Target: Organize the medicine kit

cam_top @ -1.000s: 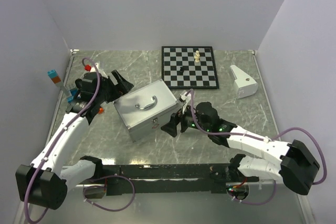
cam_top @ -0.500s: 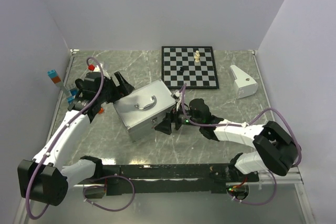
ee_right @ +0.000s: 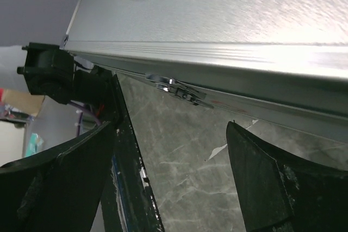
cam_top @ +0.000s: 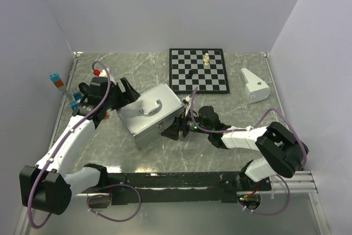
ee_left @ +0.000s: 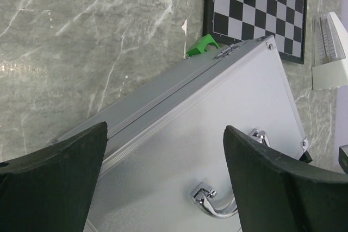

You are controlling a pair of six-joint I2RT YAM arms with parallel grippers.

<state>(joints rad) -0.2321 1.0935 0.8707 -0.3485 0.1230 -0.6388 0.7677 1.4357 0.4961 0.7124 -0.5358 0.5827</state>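
The closed medicine kit (cam_top: 151, 115) lies on the bench (cam_top: 220, 114) between two wide-open tools, left tool (cam_top: 122, 94) at its left end, right tool (cam_top: 175, 130) at its near side, where freeing the latch (ee_right: 176, 88) looks next.

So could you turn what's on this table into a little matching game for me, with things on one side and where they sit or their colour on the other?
Things:
1. metal case
2. chessboard
3. wedge-shaped block
4. stacked bricks

Descriptions:
A. far right, white
B. far left, blue over orange
C. centre, silver, lid shut
D. far middle, black and white squares

Pairs: 1-C, 2-D, 3-A, 4-B
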